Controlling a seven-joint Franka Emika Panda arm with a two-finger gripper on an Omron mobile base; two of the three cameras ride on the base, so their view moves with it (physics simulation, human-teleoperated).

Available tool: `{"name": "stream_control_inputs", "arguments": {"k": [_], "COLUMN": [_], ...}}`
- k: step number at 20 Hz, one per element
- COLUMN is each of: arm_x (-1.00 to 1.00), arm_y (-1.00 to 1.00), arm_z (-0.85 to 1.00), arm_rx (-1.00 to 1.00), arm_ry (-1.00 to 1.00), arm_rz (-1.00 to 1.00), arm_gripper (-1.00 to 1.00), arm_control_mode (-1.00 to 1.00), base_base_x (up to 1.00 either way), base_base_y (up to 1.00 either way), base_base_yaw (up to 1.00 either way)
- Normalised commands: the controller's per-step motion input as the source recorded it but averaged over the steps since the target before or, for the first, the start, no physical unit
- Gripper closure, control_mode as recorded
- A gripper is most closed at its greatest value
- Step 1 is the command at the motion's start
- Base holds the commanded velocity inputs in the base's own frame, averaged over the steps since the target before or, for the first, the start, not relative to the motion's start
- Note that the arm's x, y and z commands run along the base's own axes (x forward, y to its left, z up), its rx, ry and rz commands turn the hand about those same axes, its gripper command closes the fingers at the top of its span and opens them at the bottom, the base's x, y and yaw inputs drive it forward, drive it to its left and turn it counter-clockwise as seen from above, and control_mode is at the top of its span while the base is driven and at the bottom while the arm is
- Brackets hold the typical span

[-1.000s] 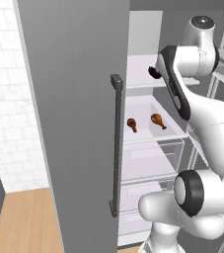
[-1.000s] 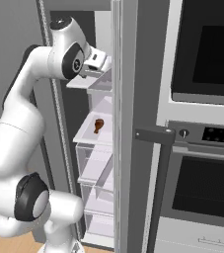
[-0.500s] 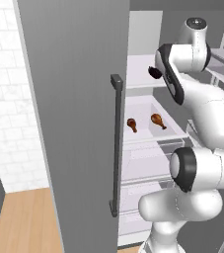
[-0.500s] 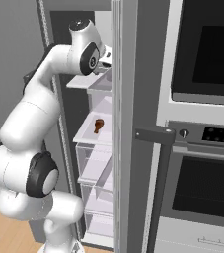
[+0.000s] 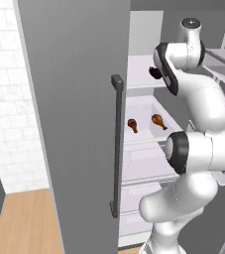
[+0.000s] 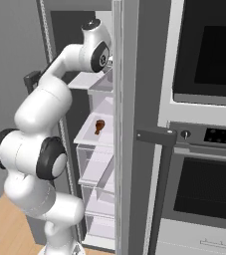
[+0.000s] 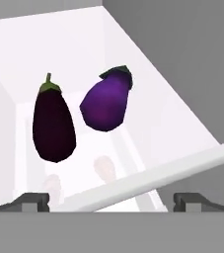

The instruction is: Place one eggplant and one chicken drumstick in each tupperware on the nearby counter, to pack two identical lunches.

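Reaching into the fridge for an eggplant

End effector wide and empty, aimed at two eggplants on the shelf (drumsticks wait one shelf lower).

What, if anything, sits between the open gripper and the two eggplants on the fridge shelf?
Nothing visible. In the hand view the gripper is open, and the darker eggplant and the brighter purple eggplant lie side by side on the white shelf beyond its front lip, with bare shelf before them.
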Motion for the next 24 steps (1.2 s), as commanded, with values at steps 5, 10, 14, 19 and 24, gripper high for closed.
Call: {"name": "stream_control_inputs", "arguments": {"k": [5, 10, 14, 19, 24], "arm_x": [0.38, 0.39, 0.41, 0.18, 0.15], "arm_y": [0.00, -0.04, -0.15, -0.31, -0.16], "arm_z": [-0.18, -0.25, 0.00, 0.00, 0.00], "arm_rx": [0.00, 0.00, 0.00, 0.04, 0.02], "arm_ry": [0.00, 0.00, 0.07, -0.05, 0.00], "arm_rz": [-0.13, -0.03, 0.00, 0.00, 0.00], "arm_gripper": [-1.00, -1.00, -1.00, -1.00, -1.00], "arm_control_mode": [-1.00, -1.00, -1.00, -1.00, -1.00], "base_base_x": [0.00, 0.00, 0.00, 0.00, 0.00], "base_base_y": [0.00, 0.00, 0.00, 0.00, 0.00], "base_base_yaw": [0.00, 0.00, 0.00, 0.00, 0.00]}}
